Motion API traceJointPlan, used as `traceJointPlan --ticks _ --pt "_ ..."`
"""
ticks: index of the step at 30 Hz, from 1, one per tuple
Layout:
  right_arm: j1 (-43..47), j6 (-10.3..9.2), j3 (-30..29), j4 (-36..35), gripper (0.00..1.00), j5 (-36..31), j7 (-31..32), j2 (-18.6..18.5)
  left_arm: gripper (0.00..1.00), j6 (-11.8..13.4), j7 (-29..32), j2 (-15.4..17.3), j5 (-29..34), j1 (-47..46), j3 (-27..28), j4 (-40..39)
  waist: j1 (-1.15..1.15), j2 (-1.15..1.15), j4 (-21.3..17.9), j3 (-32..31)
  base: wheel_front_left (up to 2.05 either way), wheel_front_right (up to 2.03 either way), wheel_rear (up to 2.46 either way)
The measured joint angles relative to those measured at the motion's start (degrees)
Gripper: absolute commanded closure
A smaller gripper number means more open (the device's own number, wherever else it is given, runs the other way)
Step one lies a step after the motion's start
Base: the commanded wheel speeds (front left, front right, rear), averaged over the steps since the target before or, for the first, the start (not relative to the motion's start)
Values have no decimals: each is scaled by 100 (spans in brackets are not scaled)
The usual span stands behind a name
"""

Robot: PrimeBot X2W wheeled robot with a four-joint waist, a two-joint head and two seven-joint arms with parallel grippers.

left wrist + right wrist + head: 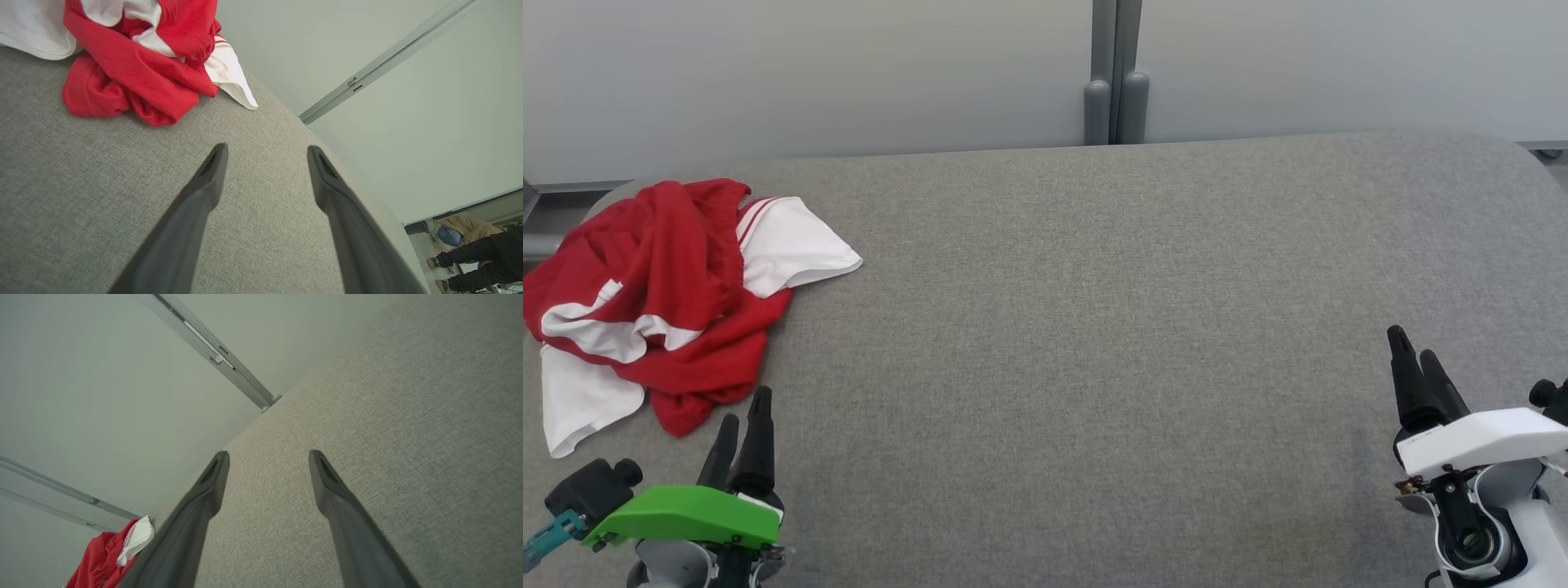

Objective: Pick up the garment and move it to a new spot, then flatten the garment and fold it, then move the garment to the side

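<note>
Red-and-white garment [662, 294] on grey fabric table [1094, 327].

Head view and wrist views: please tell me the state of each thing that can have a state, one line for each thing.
garment: crumpled in a heap at the left end of the table, not held, not yet flattened or folded.
left gripper: open, empty, close to the garment but apart from it.
right gripper: open, empty, above bare table on the right side.
</note>
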Motion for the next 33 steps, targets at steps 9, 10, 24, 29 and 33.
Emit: traceJointPlan --ticks 9,10,24,29,33 --pt "112 -104 177 -73 0 -754 -180 -49 0 123 -179 2 788 2 -46 -62 0 0 -25 4 0 0 0" --pt "120 -145 191 -78 0 -845 -202 -55 0 138 -194 1 865 2 -57 -71 0 0 -27 3 0 0 0" --pt "158 -305 372 -216 0 -1946 -486 -202 0 149 -478 2 2046 18 -126 -219 0 0 -23 -30 0 0 0" --pt "243 -358 425 -242 0 -2299 -573 -211 0 149 -554 -4 2362 77 -138 -222 0 0 -25 -42 0 0 0" --pt "248 -400 471 -272 0 -2596 -661 -233 0 149 -658 -4 2653 125 -143 -220 0 0 -30 -48 0 0 0"
